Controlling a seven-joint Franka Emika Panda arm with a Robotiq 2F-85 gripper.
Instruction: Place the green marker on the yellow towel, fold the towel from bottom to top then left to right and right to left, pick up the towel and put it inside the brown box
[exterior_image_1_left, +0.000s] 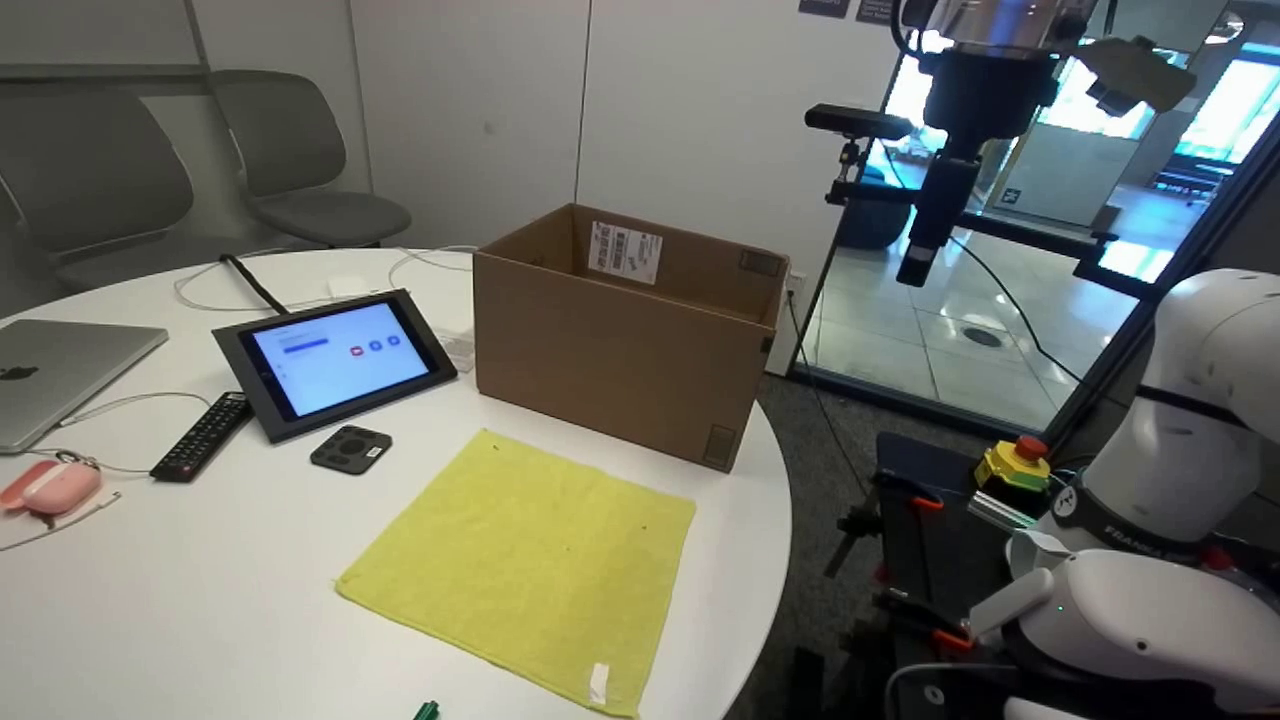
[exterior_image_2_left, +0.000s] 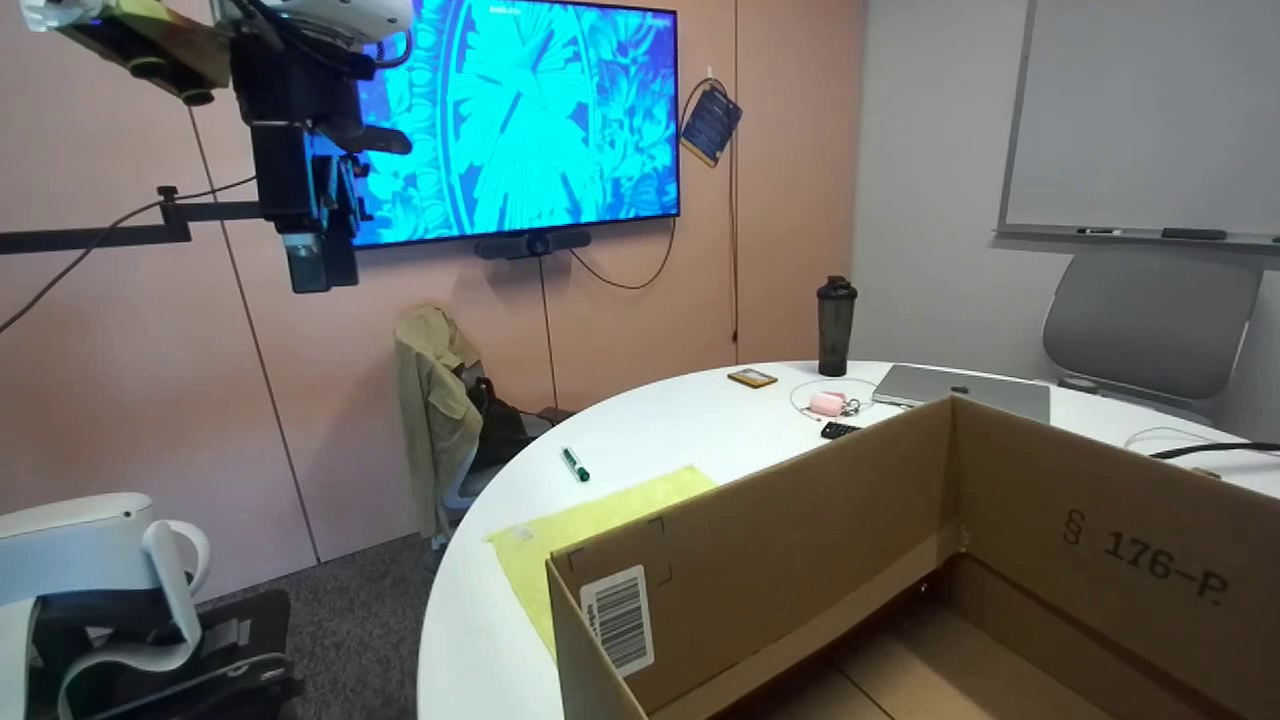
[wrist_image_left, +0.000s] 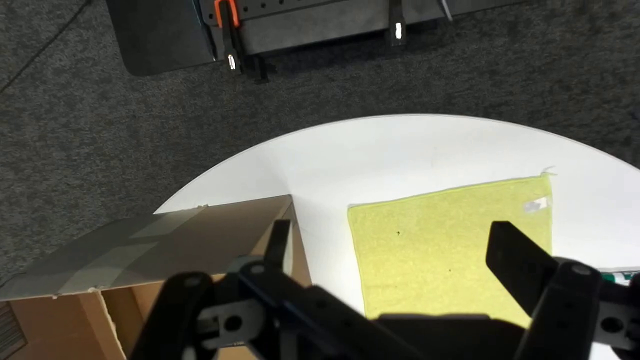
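The one Robotiq gripper hangs well above the round white table, its two jaws spread wide; in the wrist view, one yellow towel shows between them. The towel lies flat and fully spread on the table, with one white tag at a corner. One green marker lies on the tabletop near the towel, apart from it; in the wrist view the gripper partly hides it. On the towel's other side stands one brown cardboard box, open at the top, a white barcode label on an inner wall.

Farther out on the table are one tablet, one black remote control, one dark square pad, one pink earbud case, one silver Apple laptop and one shaker bottle. Beyond, in an exterior view, are two gray chairs; one wall-mounted display glows blue.
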